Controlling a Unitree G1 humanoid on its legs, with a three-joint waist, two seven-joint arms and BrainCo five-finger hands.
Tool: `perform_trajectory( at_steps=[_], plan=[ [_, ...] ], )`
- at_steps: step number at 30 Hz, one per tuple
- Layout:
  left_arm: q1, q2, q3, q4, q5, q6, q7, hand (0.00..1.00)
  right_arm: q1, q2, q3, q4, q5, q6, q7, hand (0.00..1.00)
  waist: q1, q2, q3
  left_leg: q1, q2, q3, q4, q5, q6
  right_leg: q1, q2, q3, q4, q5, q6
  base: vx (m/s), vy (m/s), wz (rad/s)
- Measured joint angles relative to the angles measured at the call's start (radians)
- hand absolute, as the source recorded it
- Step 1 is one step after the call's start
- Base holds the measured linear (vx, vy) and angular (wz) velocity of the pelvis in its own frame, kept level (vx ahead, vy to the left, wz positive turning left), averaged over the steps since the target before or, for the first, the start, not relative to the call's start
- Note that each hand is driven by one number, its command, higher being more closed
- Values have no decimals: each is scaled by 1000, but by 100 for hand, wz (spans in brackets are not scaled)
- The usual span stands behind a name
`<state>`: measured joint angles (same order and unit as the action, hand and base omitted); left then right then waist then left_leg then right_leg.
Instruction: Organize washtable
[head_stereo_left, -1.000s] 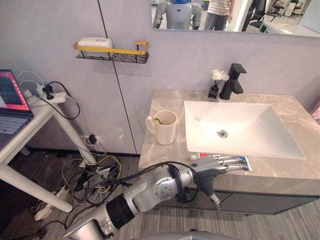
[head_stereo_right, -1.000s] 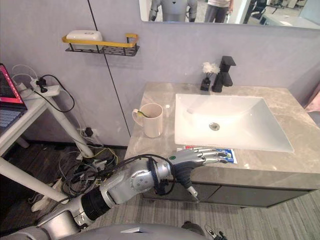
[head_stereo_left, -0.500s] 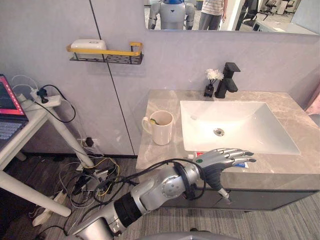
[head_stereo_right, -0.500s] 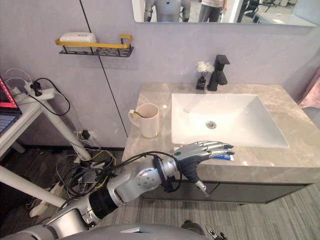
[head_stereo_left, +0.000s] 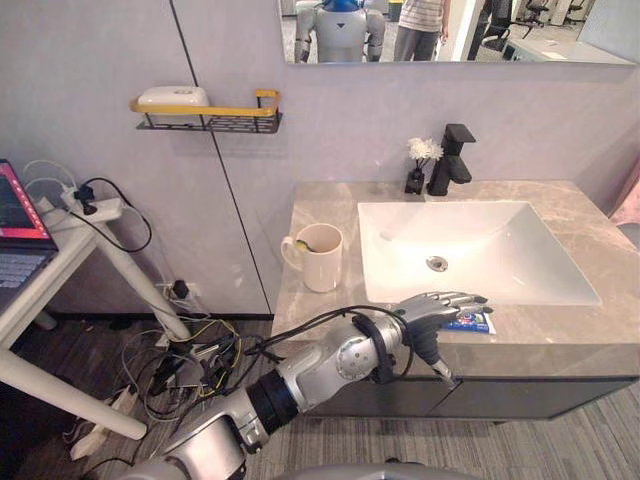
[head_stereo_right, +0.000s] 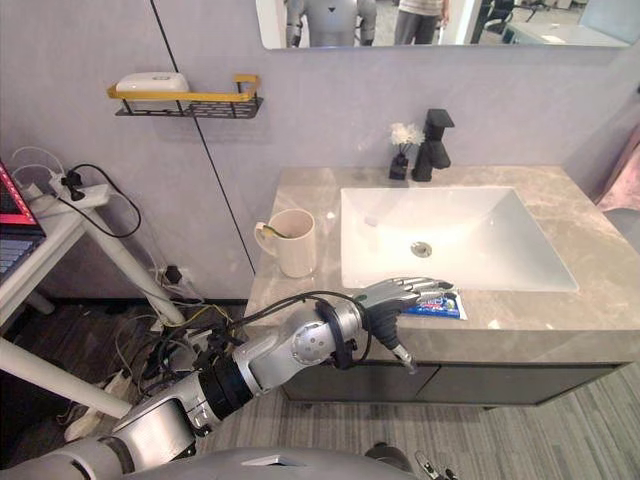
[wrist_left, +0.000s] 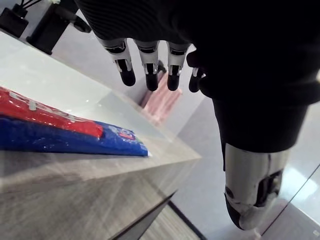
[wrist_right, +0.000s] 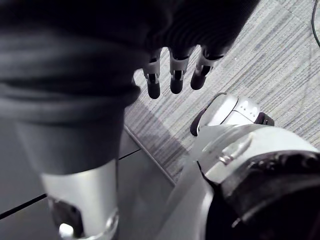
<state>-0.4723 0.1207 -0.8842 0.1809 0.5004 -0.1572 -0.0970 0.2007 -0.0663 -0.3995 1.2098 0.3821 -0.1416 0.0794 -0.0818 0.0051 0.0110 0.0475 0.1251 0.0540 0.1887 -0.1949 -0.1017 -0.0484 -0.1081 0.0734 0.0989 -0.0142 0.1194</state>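
Fingers of left robot hand straight above red-blue tube, not touching, right robot hand relaxed, empty

Head pair above washtable, wrists close

Bright, even light; soft shadows.

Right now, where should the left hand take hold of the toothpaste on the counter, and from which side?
Probably across its narrow width near the middle, from above: the toothpaste lies flat along the front edge of the counter, so the thumb can close from that open side. The left hand hovers over it, fingers straight.
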Motion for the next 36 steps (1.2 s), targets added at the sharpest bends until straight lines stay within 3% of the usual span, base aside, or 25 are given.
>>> perform_trajectory(
  at_steps=[4, 14, 20, 21, 36],
  plan=[
    [-8, -1, 1, 75, -1, 4, 4, 0, -4, 3, -21, -2, 30, 1, -3, 0, -23, 4, -1, 15, 1, 6, -19, 1, -2, 10, 1, 0, -13, 1, -3, 11, -3, -3],
    [-4, 5, 28, 149, -4, 26, 17, 0, -13, 2, -42, -4, 30, 1, -4, 0, -28, 19, 18, 53, 3, 21, -68, 2, -3, 38, 3, 0, -54, 6, -9, 53, -7, -3],
    [-6, 3, 62, 180, -7, 24, 24, 0, -37, 6, -43, -33, 30, 1, -4, 0, -44, 26, 66, 79, 3, 28, -89, 2, -3, 50, 4, -1, -58, 2, -10, 74, -7, -1],
    [-9, 1, 69, 180, -12, 24, 31, 100, -40, 6, -43, -33, 30, 1, -4, 0, -44, 29, 71, 80, 3, 29, -90, 2, -3, 49, 4, -1, -58, 0, -10, 37, -6, 0],
    [-53, -15, 119, 199, -15, 33, 79, 100, -53, 5, -59, -42, 30, 1, -6, 0, -48, 47, 104, 81, 13, 56, -101, 6, -10, 22, 20, 23, -38, -5, -11, -4, -4, -4]
  ],
)
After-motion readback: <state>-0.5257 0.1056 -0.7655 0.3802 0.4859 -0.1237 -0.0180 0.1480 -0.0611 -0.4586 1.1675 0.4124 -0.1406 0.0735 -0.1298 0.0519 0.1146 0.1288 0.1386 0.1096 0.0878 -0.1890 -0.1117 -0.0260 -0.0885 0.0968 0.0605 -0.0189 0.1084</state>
